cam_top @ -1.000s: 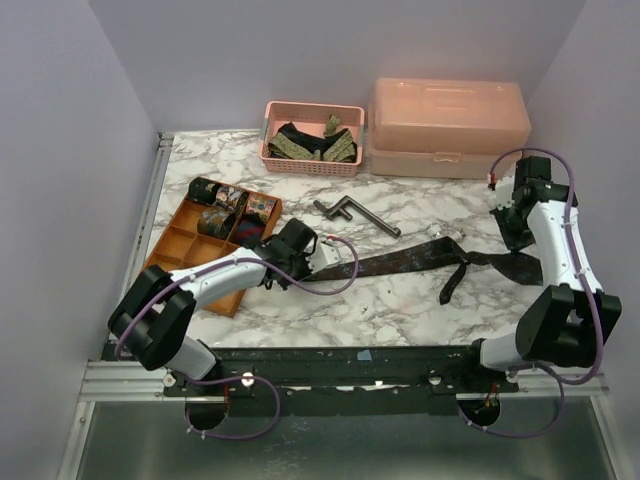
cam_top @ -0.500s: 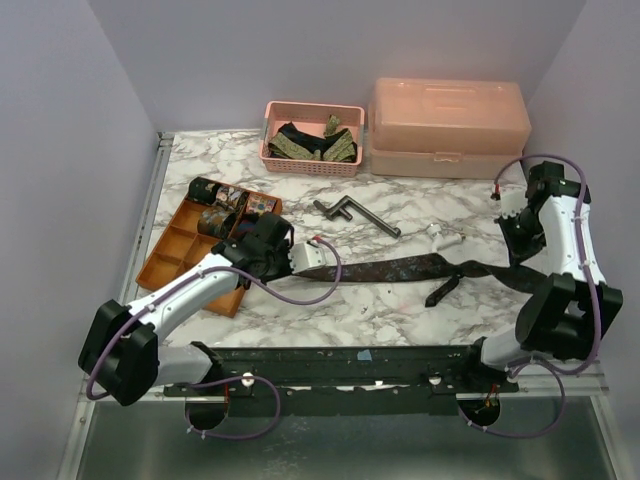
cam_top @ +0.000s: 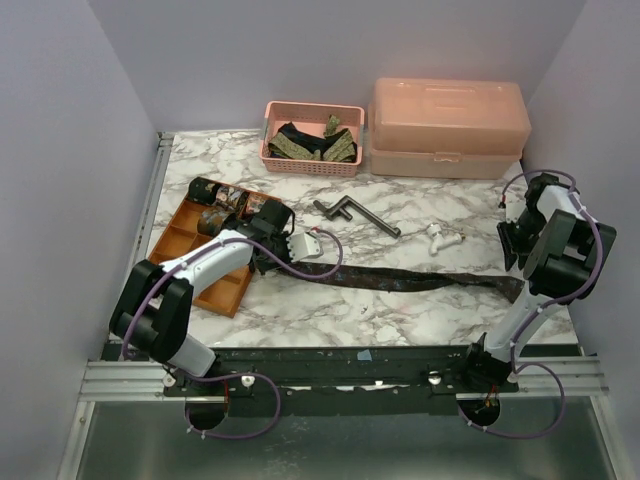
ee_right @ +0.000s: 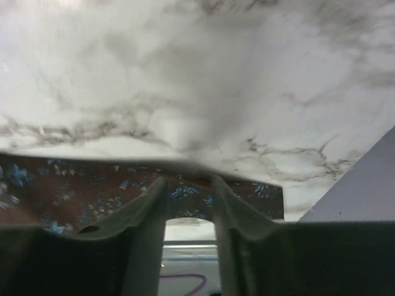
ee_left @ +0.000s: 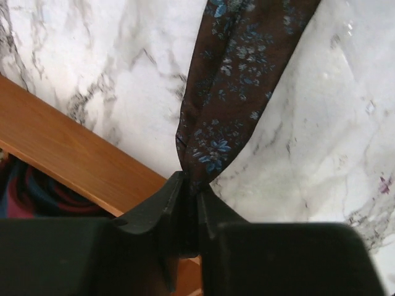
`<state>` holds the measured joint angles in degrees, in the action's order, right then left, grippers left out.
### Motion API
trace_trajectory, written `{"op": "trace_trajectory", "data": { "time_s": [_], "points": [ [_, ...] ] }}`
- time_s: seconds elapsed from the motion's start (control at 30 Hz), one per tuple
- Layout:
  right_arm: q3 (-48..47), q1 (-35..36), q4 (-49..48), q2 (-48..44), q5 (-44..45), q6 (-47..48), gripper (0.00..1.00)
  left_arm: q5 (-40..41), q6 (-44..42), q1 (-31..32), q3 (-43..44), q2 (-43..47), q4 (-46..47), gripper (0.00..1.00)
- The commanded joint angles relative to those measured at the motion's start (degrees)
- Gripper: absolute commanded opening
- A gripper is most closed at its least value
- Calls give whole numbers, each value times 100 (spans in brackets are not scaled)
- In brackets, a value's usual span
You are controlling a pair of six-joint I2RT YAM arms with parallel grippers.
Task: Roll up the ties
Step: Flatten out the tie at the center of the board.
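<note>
The brown tie (cam_top: pixel 400 278) lies stretched flat across the marble table (cam_top: pixel 400 312) — one end pinched tight in the left claw (ee_left: pixel 188 184) beside the orange tray (cam_top: pixel 172 243), the other just at the right claw (ee_right: pixel 188 185), fingers narrowly parted.

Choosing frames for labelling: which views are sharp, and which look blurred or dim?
Top external: evenly lit and sharp across the table. Left wrist: tie pattern crisp, left claw a dark silhouette. Right wrist: table soft and hazy, right claw blurry, close.

Robot lab test cell, plain lilac walls (cam_top: pixel 60 150), marble-look table (cam_top: pixel 400 310), aluminium mounting rail (cam_top: pixel 120 375).
</note>
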<state>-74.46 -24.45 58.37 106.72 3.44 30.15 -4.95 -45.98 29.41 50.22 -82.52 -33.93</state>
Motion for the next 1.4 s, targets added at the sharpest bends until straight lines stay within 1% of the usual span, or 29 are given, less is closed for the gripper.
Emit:
{"op": "trace_trajectory", "data": {
  "time_s": [0.0, 0.1, 0.13, 0.17, 0.2, 0.23, 0.3, 0.33, 0.37, 0.47, 0.57, 0.63, 0.73, 0.83, 0.97, 1.13, 1.2, 1.27, 1.33, 1.37],
  "points": [
    [-738, -29, -201, 258, -28, -218, 42, -251, 336, -11, 609, -478, 144, 20],
    [-1196, -100, -114, 146, -79, -75, 59, -300, 434, -14, 778, -557, 138, 30],
    [-1460, -120, 127, 105, -284, 127, 68, -327, 449, -14, 807, -555, 113, 35],
    [-1621, -131, 290, 23, -605, 263, 73, -375, 454, -13, 838, -520, 74, 46],
    [-1670, -131, 463, -146, -850, 490, 79, -446, 474, -14, 833, -468, 78, 53],
    [-1607, -131, 577, -347, -1167, 776, 83, -539, 475, -20, 788, -347, 117, 61],
    [-1184, -131, 611, -929, -1533, 1229, 92, -762, 474, -23, 616, -41, 313, 72],
    [-962, -131, 664, -1191, -1705, 1464, 97, -882, 492, -15, 541, 119, 421, 75],
    [-668, -131, 711, -1466, -1792, 1705, 100, -997, 514, -8, 487, 220, 475, 78],
    [268, -130, 702, -2266, -1941, 2395, 100, -1195, 649, 20, 488, 316, 561, 81],
    [1187, -123, 75, -2985, -1968, 2987, 100, -1232, 785, 39, 581, 251, 574, 82],
    [1618, -113, -225, -3303, -2152, 3333, 100, -1269, 839, 38, 658, 213, 565, 82],
    [2061, -113, -497, -3532, -2501, 3861, 100, -1278, 889, 40, 666, 224, 633, 83],
    [2393, -51, -882, -3565, -2625, 4157, 100, -1313, 877, 40, 542, 358, 840, 84],
    [2637, 68, -1199, -3324, -2683, 4552, 100, -1380, 820, 43, 356, 572, 1062, 85],
    [2867, 229, -1667, -2885, -2695, 4767, 99, -1190, 886, 47, 407, 532, 1006, 86],
    [2845, 258, -1598, -2635, -2702, 4893, 95, -1132, 889, 47, 402, 559, 1004, 86],
    [2775, 272, -1395, -2392, -2671, 5032, 86, -1119, 865, 44, 359, 624, 1034, 86],
    [2720, 282, -1115, -2212, -2624, 5173, 74, -1062, 845, 47, 340, 650, 1055, 86],
    [2716, 283, -1018, -2151, -2574, 5210, 66, -1008, 845, 47, 348, 637, 1058, 86]
  ]
}}
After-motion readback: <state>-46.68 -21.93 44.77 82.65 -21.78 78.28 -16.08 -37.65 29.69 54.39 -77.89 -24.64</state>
